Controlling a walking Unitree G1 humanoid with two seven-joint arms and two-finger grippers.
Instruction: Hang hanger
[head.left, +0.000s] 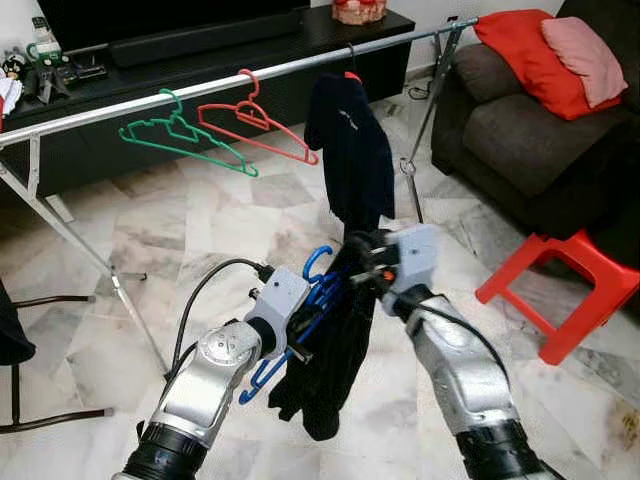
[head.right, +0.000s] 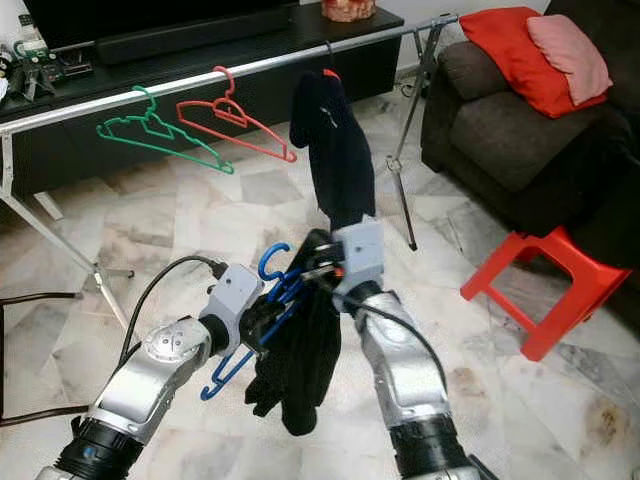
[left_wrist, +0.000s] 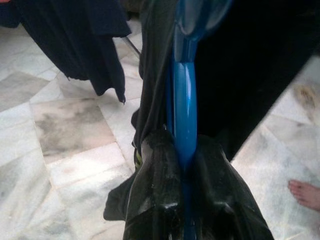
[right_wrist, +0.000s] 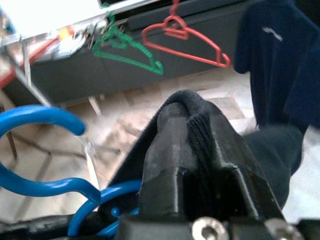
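A blue plastic hanger (head.left: 300, 310) with a black garment (head.left: 330, 350) draped on it hangs low in front of me, below the silver clothes rail (head.left: 250, 72). My left gripper (left_wrist: 184, 150) is shut on the blue hanger's neck. My right gripper (right_wrist: 195, 125) is shut on a fold of the black garment (right_wrist: 197, 130) near the hanger's hook (right_wrist: 40, 117). On the rail hang a green hanger (head.left: 180, 135), a red hanger (head.left: 255, 125) and a dark navy shirt (head.left: 350, 150).
The rail's legs (head.left: 425, 120) stand on the marble floor. A dark sofa (head.left: 540, 140) with red cushions is at the right, a red stool (head.left: 565, 285) before it. A black TV bench (head.left: 200, 60) runs behind the rail. A person's bare foot (left_wrist: 306, 192) rests on the floor.
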